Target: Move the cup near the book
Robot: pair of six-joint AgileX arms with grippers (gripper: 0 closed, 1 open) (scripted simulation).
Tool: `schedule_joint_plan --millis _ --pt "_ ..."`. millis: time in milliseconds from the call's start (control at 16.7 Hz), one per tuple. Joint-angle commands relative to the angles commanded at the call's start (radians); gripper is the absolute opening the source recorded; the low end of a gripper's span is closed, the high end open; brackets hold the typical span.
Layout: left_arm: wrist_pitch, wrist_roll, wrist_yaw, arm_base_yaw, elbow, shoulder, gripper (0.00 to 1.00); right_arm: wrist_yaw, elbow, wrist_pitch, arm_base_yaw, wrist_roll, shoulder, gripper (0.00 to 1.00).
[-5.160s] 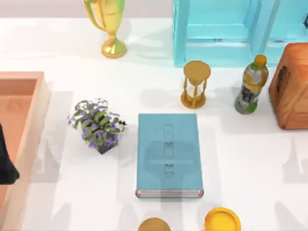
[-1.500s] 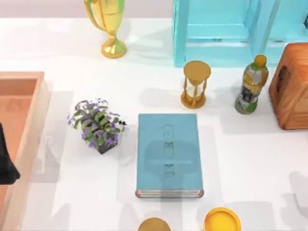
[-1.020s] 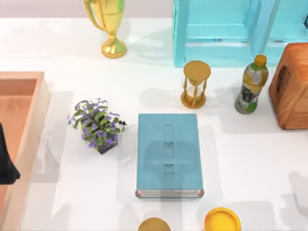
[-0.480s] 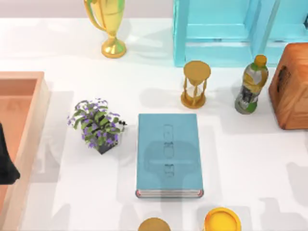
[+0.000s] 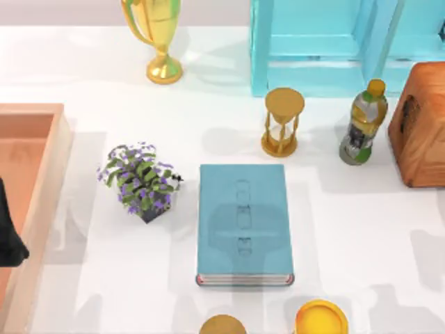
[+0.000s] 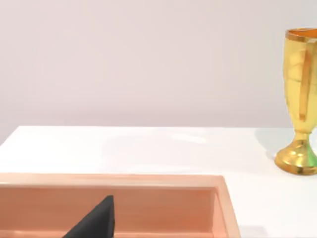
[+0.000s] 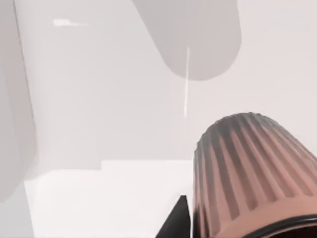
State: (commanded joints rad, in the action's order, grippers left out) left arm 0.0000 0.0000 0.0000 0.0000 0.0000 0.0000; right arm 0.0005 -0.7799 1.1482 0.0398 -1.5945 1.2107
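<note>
The book [image 5: 243, 223], teal-blue with white page edges, lies flat in the middle of the table. In the right wrist view the cup [image 7: 252, 173] is very close: a copper-pink ribbed tumbler with a dark rim, over the white table. A dark wedge of my right gripper [image 7: 177, 220] sits right beside it; whether it touches the cup I cannot tell. My left arm [image 5: 8, 233] is parked at the table's left edge over the salmon tray [image 5: 31, 118], and a dark tip of my left gripper [image 6: 94, 220] hangs above that tray.
A potted plant [image 5: 141, 182] stands left of the book, and an hourglass [image 5: 283, 122] and a bottle [image 5: 363, 122] behind it. Further back are a gold trophy [image 5: 158, 38] and a turquoise crate [image 5: 341, 42], with a wooden box [image 5: 421, 125] at far right. Tan [image 5: 222, 325] and yellow [image 5: 320, 319] round objects sit at the front edge.
The arm shadows on the table's right and front right have shifted a little. The book and the other objects have not moved.
</note>
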Motion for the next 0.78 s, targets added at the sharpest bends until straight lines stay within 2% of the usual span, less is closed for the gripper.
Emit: schedule_joint_plan --millis 120,300,780 --pt "0.000 0.000 0.000 0.000 0.000 0.000 1.00 0.003 -0.042 0.015 -0.044 0.073 0.036 0.00" --pt "0.000 0.000 0.000 0.000 0.000 0.000 1.00 0.008 -0.137 0.042 -0.142 0.261 0.110 0.00" --pt "0.000 0.000 0.000 0.000 0.000 0.000 1.00 0.016 -0.465 0.125 -0.435 1.074 0.374 0.00"
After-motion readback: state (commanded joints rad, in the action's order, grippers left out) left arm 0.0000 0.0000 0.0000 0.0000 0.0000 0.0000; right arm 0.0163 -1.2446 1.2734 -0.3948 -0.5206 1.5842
